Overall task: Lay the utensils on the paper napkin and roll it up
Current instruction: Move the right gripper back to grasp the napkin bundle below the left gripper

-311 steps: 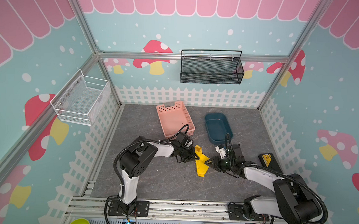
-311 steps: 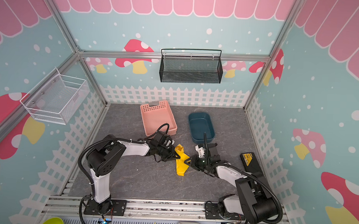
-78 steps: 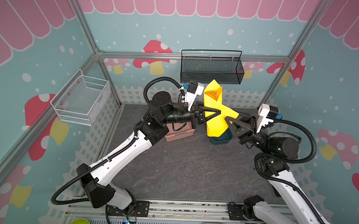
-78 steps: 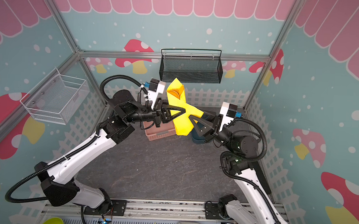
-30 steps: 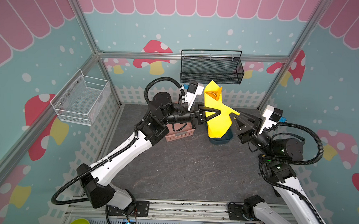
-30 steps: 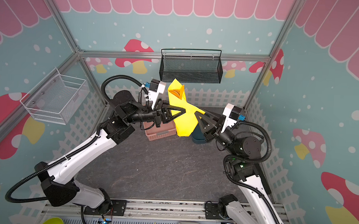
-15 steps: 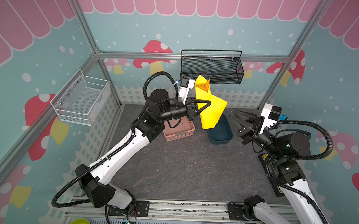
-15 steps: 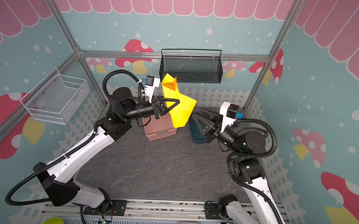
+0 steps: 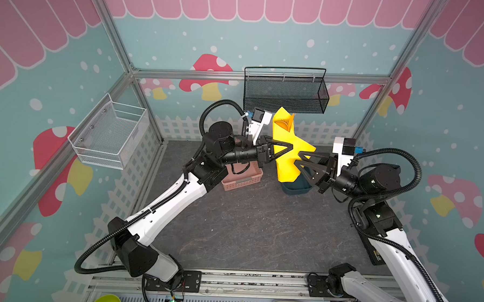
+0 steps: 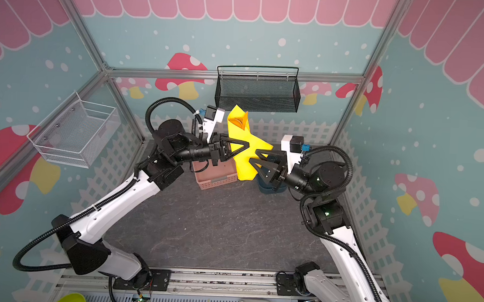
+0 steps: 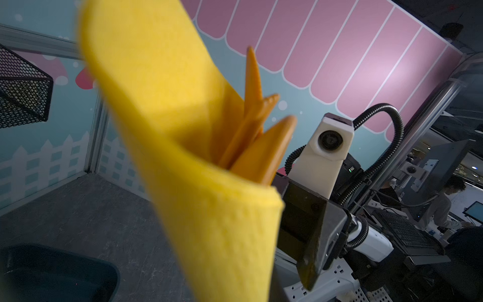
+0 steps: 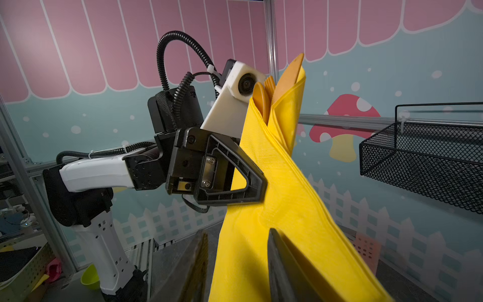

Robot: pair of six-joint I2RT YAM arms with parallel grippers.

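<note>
The napkin seems soft and light, utensils inside stiff; left gripper is clamped on its middle, a good place; right gripper has jaws apart

Teal walls dotted with white enclosed the cell. Each was printed with red mushrooms, a pink scalloped band along the top and a white picket fence along the base. Aluminium bars framed the corners. The floor was a dark grey, stone-veined mat under soft, even light. A black mesh basket hung from the rail above the floor's back edge, and a white wire basket hung above its left edge.
</note>
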